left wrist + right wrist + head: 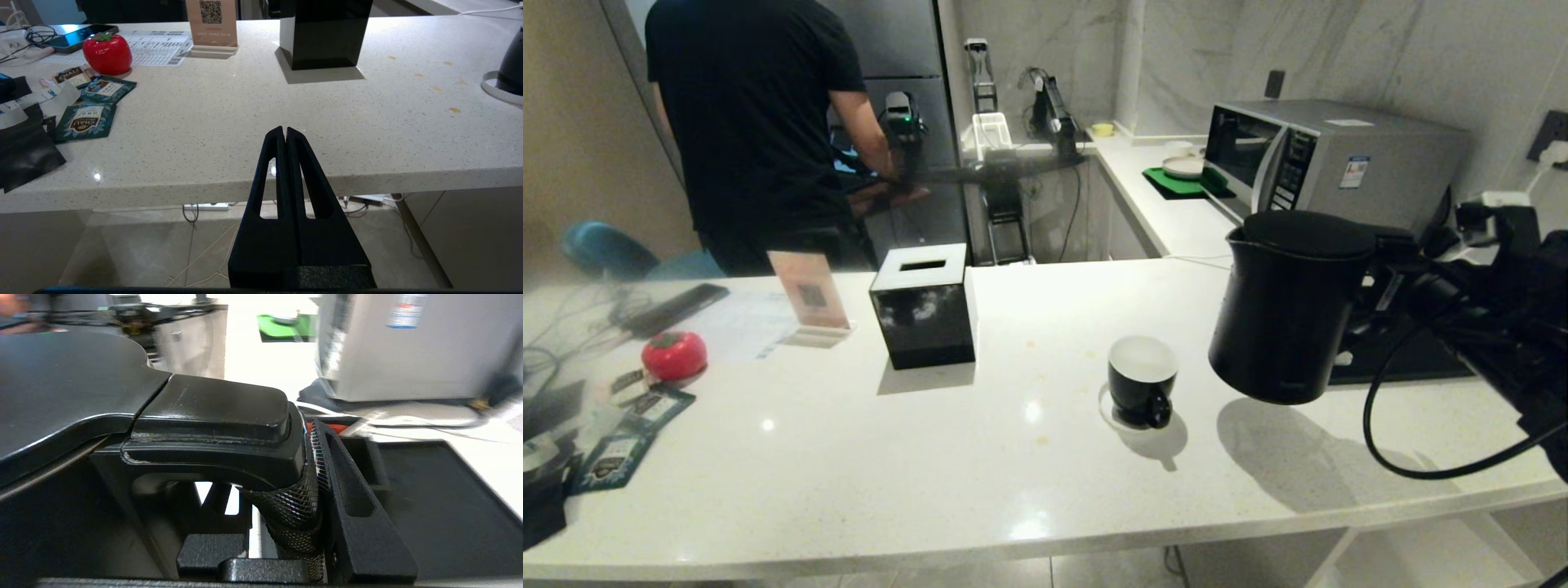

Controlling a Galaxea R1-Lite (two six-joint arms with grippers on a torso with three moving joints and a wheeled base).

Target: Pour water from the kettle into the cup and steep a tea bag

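Right gripper (310,490), reaching in from the table's right side, is clamped around the mesh-wrapped handle of the kettle (1286,306) and holds it lifted clear of the white table (1013,490). In the head view the kettle hangs almost upright, its shadow on the tabletop beneath it, with its small spout turned toward the cup (1142,381). That cup sits on its saucer (1112,415) just beside the kettle, toward the robot's left, and its white inside looks empty. No tea bag can be made out on its own; only flat blue packets (86,120) lie near the table's left edge beside a red tomato-shaped object (107,52). Left gripper (284,132) hovers parked low at the near edge of the table, its fingers pressed together and holding nothing.

The step in hand appears to be carrying the kettle over for the pour. Next, the spout likely needs to come above the cup's mouth, then the kettle must tip slowly so water lands inside rather than on the saucer.
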